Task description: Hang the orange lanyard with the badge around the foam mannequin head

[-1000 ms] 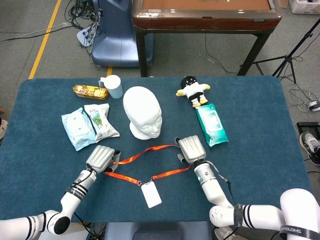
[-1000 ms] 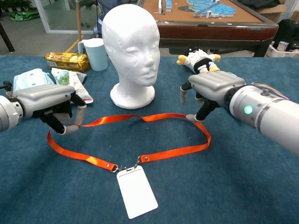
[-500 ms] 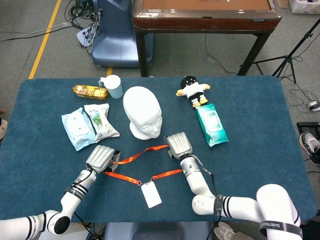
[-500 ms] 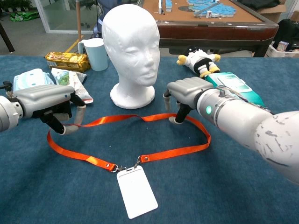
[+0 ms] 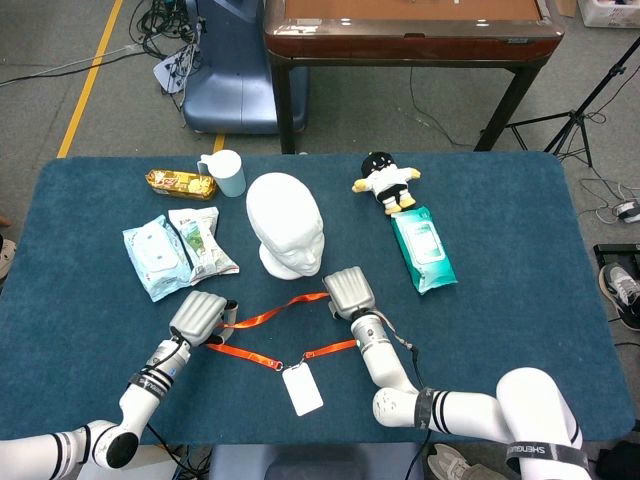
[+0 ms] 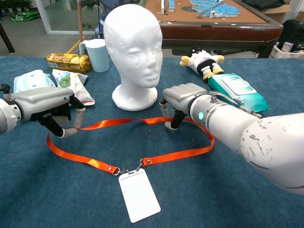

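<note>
My left hand, at the left edge of the chest view, has its fingers curled down onto the left bend of the orange fabric lanyard; whether they actually pinch it I cannot tell. My right hand, centre frame, reaches its fingertips down onto the strap's upper run, grip likewise unclear. The loop lies flat on the blue table cloth, its white rectangular badge at lower centre. The white foam mannequin head stands upright just above the loop.

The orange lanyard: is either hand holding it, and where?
The left hand pinches the lanyard strap at its left end. The right hand touches it; grip unclear.
</note>
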You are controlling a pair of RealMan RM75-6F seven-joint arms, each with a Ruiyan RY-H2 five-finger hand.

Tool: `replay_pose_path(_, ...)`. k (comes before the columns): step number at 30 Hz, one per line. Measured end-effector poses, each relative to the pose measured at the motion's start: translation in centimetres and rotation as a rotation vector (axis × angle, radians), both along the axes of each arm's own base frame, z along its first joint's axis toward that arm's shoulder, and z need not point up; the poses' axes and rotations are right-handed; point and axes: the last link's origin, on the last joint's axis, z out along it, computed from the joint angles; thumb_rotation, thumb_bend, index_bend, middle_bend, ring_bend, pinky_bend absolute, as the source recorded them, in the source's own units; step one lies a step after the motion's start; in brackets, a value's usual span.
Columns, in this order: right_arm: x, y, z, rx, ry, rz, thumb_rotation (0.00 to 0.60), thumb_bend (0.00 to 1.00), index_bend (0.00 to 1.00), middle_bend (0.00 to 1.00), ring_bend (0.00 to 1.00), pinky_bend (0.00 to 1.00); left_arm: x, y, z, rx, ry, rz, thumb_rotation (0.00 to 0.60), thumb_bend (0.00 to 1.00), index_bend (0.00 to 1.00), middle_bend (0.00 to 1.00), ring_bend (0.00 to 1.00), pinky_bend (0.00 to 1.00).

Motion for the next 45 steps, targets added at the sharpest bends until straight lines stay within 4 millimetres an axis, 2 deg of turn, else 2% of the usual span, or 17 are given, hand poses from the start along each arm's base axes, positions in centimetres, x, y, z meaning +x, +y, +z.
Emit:
replay_pose_path(9,-0.1,0.0,-0.4,-0.001,0.007,-0.008,0.6,0.39,0.53,0.93,1.0,1.0,-0.1,-0.1,0.0,0.001,-0.001,0.002,0.6,0.4,0.62,1.0,1.0,0.89)
replay_pose_path(20,0.0,-0.1,-0.8,-0.01,0.008,-0.008,0.6,0.39,0.55,0.93,1.0,1.0,-0.1,0.0,0.0,-0.002,-0.003,0.002,0.6,0.4,0.62,1.0,1.0,0.89)
replay_pose_path(32,-0.1,-0.2,-0.9,-0.025,-0.002,-0.015,0.6,0.45,0.6,0.93,1.0,1.0,0.0,0.0,0.1,0.001,-0.011,0.0,0.6,0.4,0.62,1.0,1.0,0.89)
replay_pose_path(38,0.2,0.4,-0.1,-0.013,-0.051,0.001,0.6,0.45,0.62,0.94,1.0,1.0,0.4,-0.1,0.8,0.01,-0.039,-0.005,0.6,0.4,0.62,1.0,1.0,0.89)
replay_pose_path(41,0.3,0.9,0.9,-0.007,-0.087,0.02,0.6,0.45,0.62,0.94,1.0,1.0,0.9,-0.3,1.4,0.011,-0.069,-0.009,0.6,0.4,0.62,1.0,1.0,0.89)
replay_pose_path(45,0.6,1.7,3.1,-0.014,-0.153,0.056,0.6,0.45,0.62,0.94,1.0,1.0,2.0,-0.6,2.7,0.02,-0.115,-0.031,0.6,0.4,0.62,1.0,1.0,0.89)
